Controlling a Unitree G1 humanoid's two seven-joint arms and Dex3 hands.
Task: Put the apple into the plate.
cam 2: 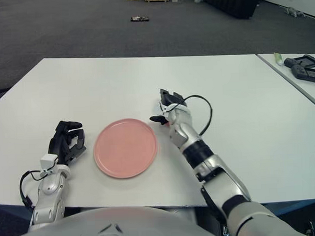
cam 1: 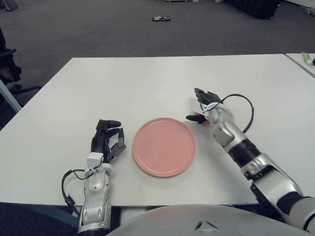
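Note:
A round pink plate (cam 1: 164, 146) lies on the white table (cam 1: 145, 82) in front of me. Just off its upper right rim sits the small red apple (cam 1: 200, 118), mostly hidden. My right hand (cam 1: 200, 109) is on top of it, fingers spread wide open and thumb (cam 1: 192, 117) against its left side. The apple is still at table level. My left hand (cam 1: 108, 138) shows to the left of the plate, fingers loosely bent and holding nothing.
A black cable (cam 1: 243, 106) loops off my right wrist. A second table at the far right carries a black controller (cam 2: 303, 64) and a green item (cam 2: 277, 57). A dark chair (cam 1: 0, 57) stands beyond the table's left edge.

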